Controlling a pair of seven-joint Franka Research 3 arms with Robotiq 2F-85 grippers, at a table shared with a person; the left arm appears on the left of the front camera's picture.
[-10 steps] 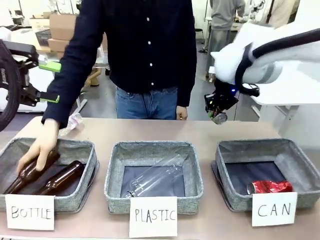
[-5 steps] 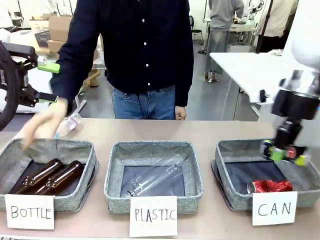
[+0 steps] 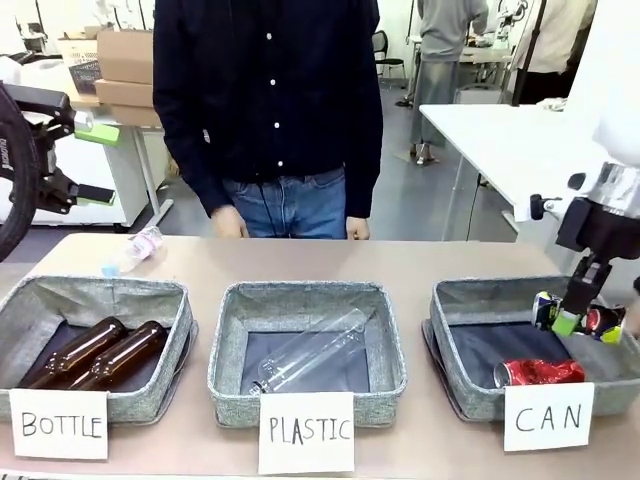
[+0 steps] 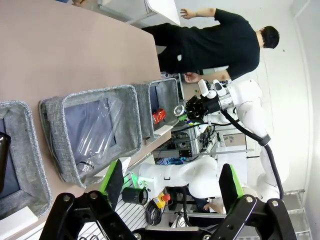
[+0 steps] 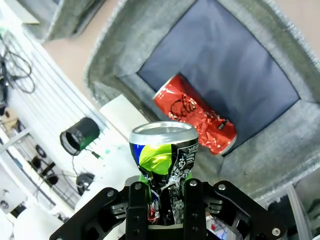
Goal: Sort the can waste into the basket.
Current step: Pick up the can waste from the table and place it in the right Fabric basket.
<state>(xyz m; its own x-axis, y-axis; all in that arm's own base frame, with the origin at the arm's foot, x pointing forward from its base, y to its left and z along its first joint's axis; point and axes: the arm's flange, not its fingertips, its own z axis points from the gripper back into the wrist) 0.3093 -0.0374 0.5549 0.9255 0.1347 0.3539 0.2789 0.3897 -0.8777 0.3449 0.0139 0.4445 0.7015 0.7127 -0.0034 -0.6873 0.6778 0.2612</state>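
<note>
The dark printed can (image 3: 601, 320) with a silver end hangs just over the grey basket (image 3: 500, 289) carded "CAN", with my right gripper (image 3: 572, 318) shut on it. In the right wrist view the same dark can (image 5: 163, 159) stands upright between the pads of my right gripper (image 5: 162, 199), above the basket's dark floor. The crushed red can (image 3: 540, 373) lies inside the basket near its front wall, and the right wrist view has this red can (image 5: 194, 121) below the held one. My left gripper (image 3: 98, 165) hangs open and empty, high at the far left.
A "PLASTIC" bin (image 3: 306, 298) with a clear bottle stands in the middle, and a "BOTTLE" bin (image 3: 95, 293) with two brown bottles at the left. A small clear plastic bottle (image 3: 133, 250) lies on the table behind it. A person (image 3: 270, 110) stands at the far side, hands at the table edge.
My right arm swung from behind the table to over the CAN basket, carrying the dark can. The person's hand left the BOTTLE bin and drew back. The left arm stayed still.
</note>
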